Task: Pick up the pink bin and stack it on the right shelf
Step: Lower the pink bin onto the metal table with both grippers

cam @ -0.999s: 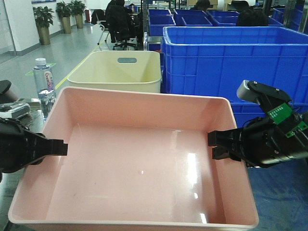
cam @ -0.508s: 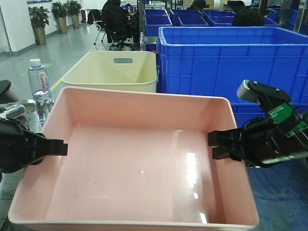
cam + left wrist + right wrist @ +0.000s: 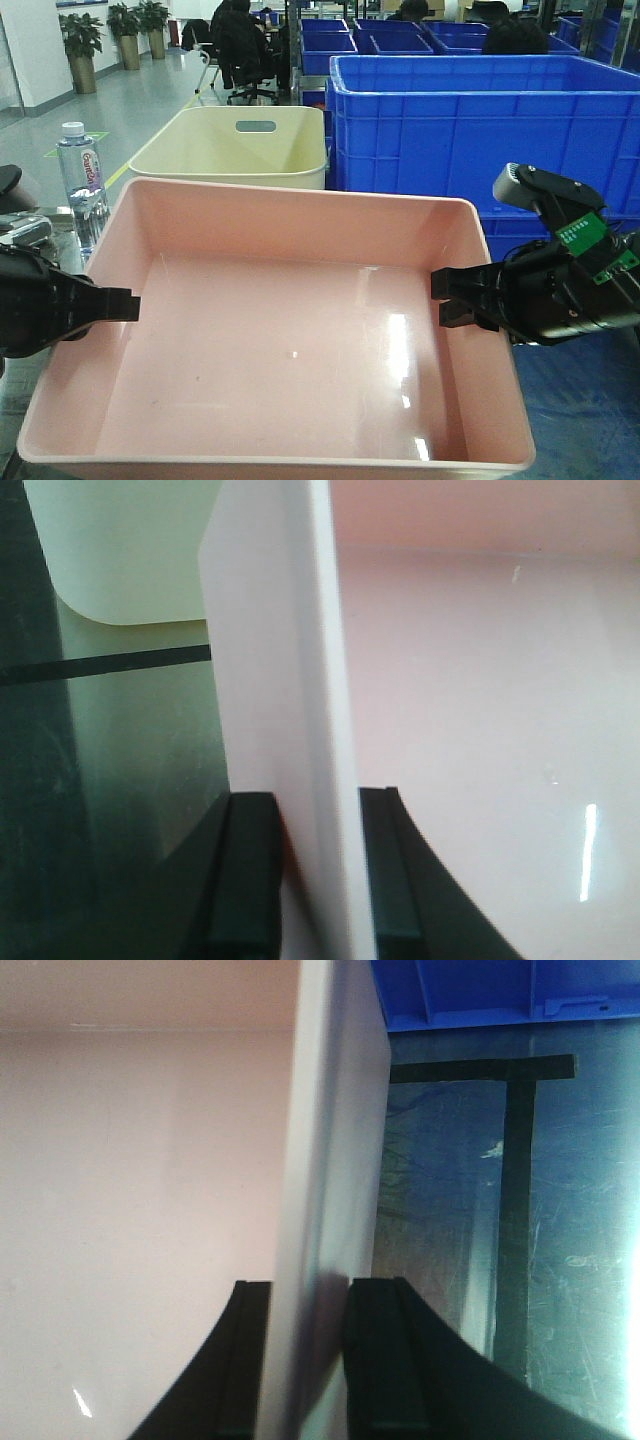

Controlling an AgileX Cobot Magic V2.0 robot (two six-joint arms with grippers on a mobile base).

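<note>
Evidently for a balanced two-arm carry, the left gripper point(image 3: 318, 880) is clamped across the left wall of the pink bin point(image 3: 290, 340), one jaw outside and one inside. The bin spans the gap between both sets of jaws, and the right gripper point(image 3: 310, 1360) pinches the opposite wall likewise, with the right shelf point(image 3: 560, 1260) showing beyond its outer jaw.
</note>
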